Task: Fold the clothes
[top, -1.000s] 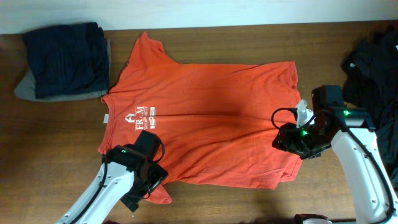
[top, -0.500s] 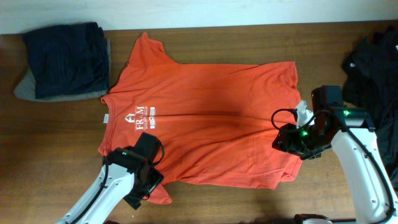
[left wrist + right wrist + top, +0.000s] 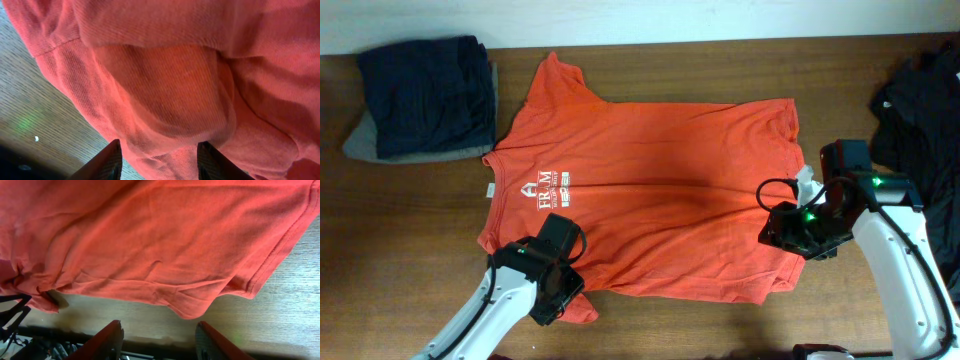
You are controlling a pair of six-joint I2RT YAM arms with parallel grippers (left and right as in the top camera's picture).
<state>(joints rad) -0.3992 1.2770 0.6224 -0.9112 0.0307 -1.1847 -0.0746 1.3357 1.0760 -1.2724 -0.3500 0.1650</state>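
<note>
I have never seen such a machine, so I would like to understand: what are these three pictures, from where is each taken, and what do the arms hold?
It is a two-armed robot at a wooden table. One picture looks down from above; the other two come from small cameras on the wrists, so the dark prongs at their lower edge are the robot's own fingers. An orange-red T-shirt lies spread flat, between a folded navy and grey pile and black clothes. The left gripper has sleeve cloth bunched between its fingers; whether it pinches it, I cannot tell. The right gripper stands open at the hem, holding nothing.
</note>
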